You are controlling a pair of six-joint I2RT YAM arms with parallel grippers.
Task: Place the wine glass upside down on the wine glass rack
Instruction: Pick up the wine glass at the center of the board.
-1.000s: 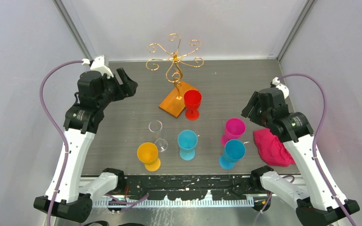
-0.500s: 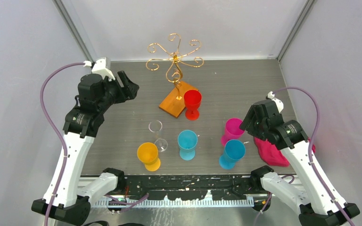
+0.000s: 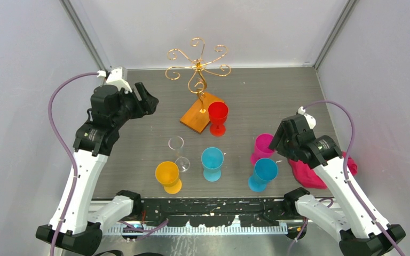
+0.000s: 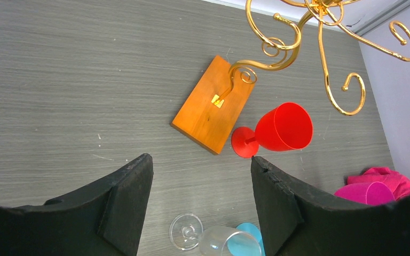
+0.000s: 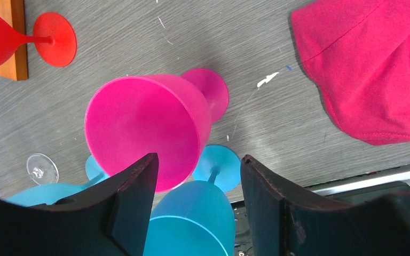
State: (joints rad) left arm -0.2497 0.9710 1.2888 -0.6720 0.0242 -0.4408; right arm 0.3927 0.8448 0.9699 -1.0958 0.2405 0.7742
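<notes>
While both arms hung above the desk (image 3: 277,96), six glasses stood upright on it, all nearer than the rack (image 3: 197,69). Farthest from the rack, by the near edge, stood the orange glass (image 3: 167,173) to its near left and the right blue glass (image 3: 264,170) to its near right. A little closer to the rack stood the left blue glass (image 3: 212,158), almost straight in front of its base, with the clear glass (image 3: 176,144) just left of that line. The pink glass (image 3: 265,145) stood near-right of the rack, close behind the right blue glass. The right gripper (image 5: 197,160) hovered over it with its fingers (image 5: 133,197) spread wide; the pink rim showed between them, and they did not appear to touch it. A pink cloth (image 3: 309,169) lay crumpled farther right of the rack, partly under that arm. The red glass (image 3: 218,116) stood just beside the near right corner of the rack's wooden base. Well left of the rack, the left gripper (image 4: 201,162) hung raised, its fingers (image 4: 125,202) spread and empty, pointing toward the base. The rack itself stood upright toward the far edge, gold scroll arms curling out from its stem.
</notes>
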